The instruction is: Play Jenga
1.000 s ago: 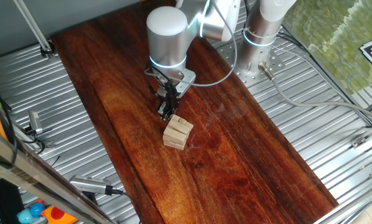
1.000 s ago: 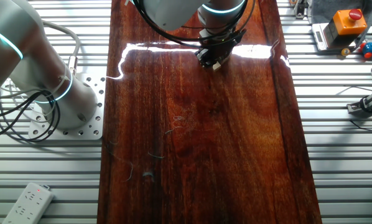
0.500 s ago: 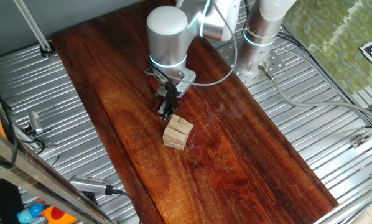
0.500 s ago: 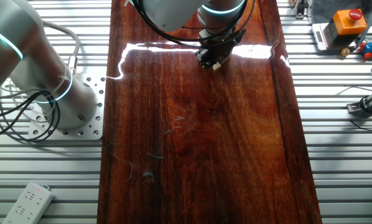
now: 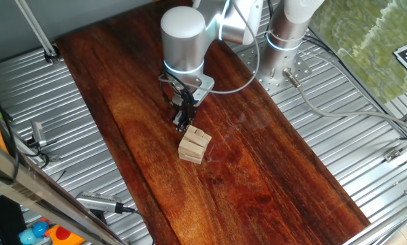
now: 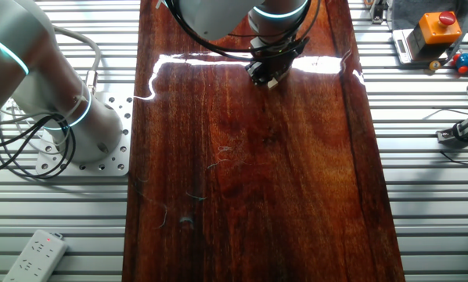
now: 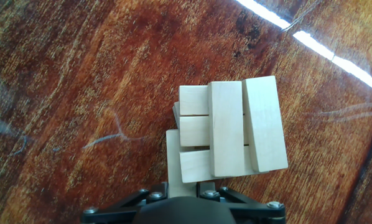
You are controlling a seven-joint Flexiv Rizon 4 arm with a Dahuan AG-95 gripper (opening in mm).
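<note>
The Jenga stack (image 5: 194, 144) is a small pile of pale wooden blocks, a few layers high, on the dark wooden tabletop (image 5: 258, 170). In the hand view the stack (image 7: 232, 124) lies just ahead, its top layer showing two blocks. My gripper (image 5: 182, 122) stands right behind the stack and is shut on a loose block (image 7: 175, 158), which reaches from between the jaws up against the stack's lower layers. In the other fixed view the gripper (image 6: 265, 74) hides most of the stack; only a pale corner (image 6: 274, 82) shows.
Ribbed metal surfaces flank the wooden board. The robot base (image 5: 285, 47) and cables stand at the back right. A power strip (image 6: 34, 254), an orange emergency-stop box (image 6: 436, 27) and small tools (image 5: 98, 202) lie off the board.
</note>
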